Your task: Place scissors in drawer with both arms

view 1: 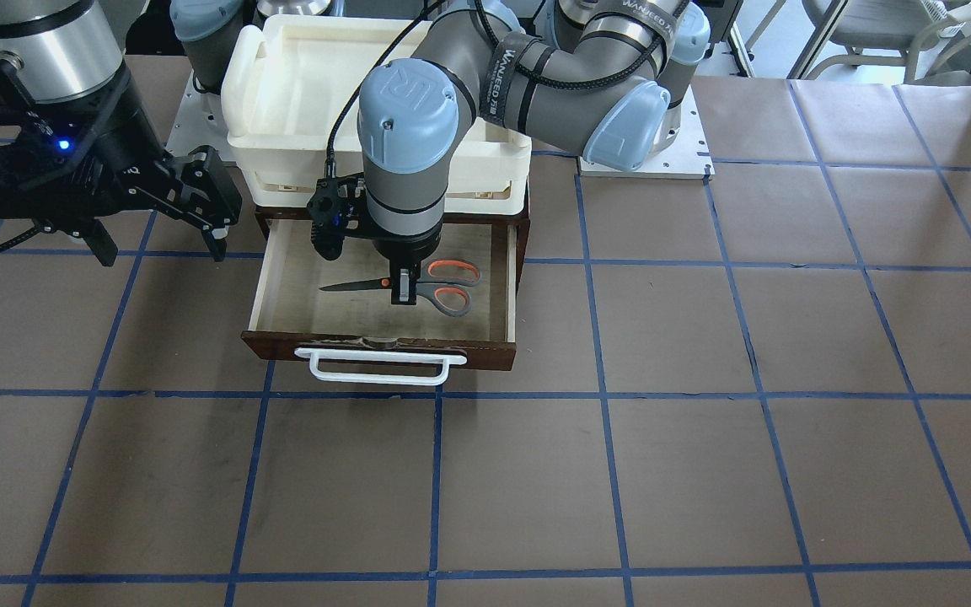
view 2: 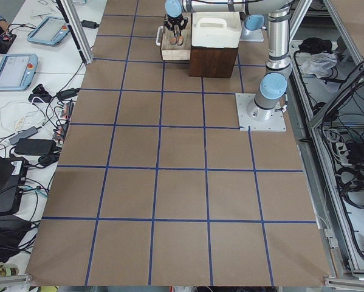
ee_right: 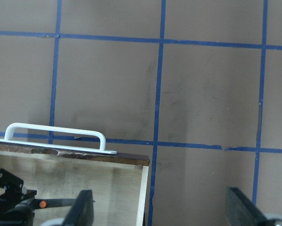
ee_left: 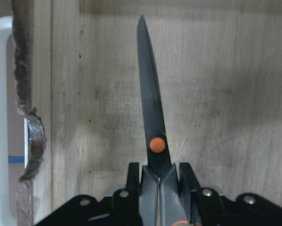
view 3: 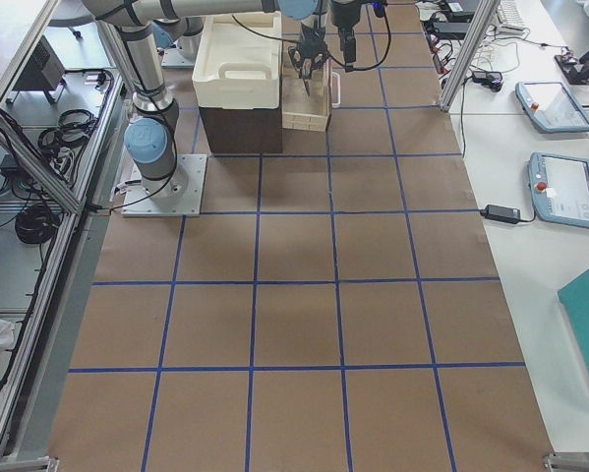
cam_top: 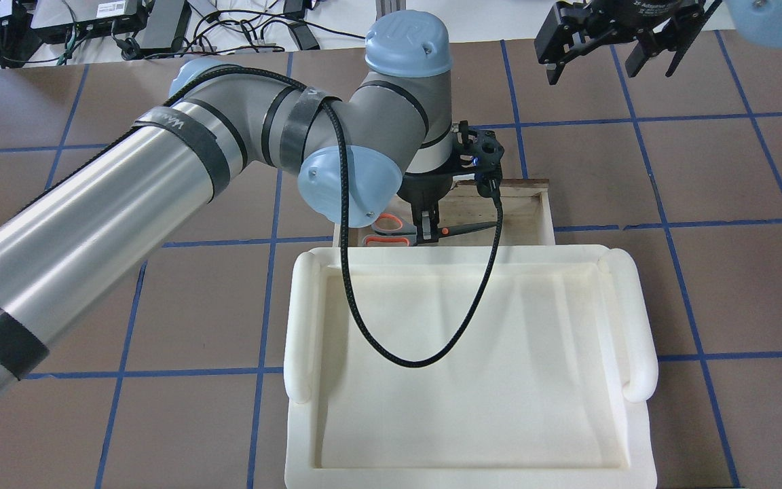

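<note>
The scissors (view 1: 443,293) lie level in the open drawer (view 1: 384,347), blades toward the view's left, with grey handles lined in orange. My left gripper (view 1: 404,291) reaches straight down into the drawer and is shut on the scissors just behind the orange pivot. The left wrist view shows both fingers (ee_left: 132,174) pressed against the scissors (ee_left: 152,117) over the pale drawer floor. My right gripper (view 1: 157,240) is open and empty, held above the table beside the drawer. The right wrist view shows the drawer front (ee_right: 108,157) and its white handle (ee_right: 56,136).
A cream-white plastic tray (cam_top: 635,326) sits on top of the dark wooden cabinet behind the drawer. The left arm's black cable (cam_top: 432,353) hangs over the tray. The table is brown with blue tape lines.
</note>
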Motion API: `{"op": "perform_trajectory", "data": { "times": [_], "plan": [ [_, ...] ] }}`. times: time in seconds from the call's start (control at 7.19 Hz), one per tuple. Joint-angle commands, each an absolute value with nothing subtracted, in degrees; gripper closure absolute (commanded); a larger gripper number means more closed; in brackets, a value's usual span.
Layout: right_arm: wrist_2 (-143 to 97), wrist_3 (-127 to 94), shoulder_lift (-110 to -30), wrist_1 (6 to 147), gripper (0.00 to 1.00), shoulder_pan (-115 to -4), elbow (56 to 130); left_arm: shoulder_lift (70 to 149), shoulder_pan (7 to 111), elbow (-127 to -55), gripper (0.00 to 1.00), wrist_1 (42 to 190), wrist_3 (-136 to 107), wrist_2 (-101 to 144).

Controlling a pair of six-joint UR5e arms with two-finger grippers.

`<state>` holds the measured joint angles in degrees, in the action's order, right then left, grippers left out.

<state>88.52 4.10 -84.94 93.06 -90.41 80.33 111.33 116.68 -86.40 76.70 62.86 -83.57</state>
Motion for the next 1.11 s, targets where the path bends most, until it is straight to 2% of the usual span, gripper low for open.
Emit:
{"op": "perform_trajectory", "data": {
  "times": [0.0, 0.97],
  "plan": [
    [87.98, 6.33, -85.95, 87.65, 0.0, -90.44, 80.33, 112.5, 116.72, -87.27, 1.0, 76.38, 63.28, -83.76],
    [90.09, 6.15, -85.96, 86.13, 0.0, -90.44, 80.42, 113.47, 116.72, -87.45, 0.99, 76.38, 63.37, -83.76]
  ]
}}
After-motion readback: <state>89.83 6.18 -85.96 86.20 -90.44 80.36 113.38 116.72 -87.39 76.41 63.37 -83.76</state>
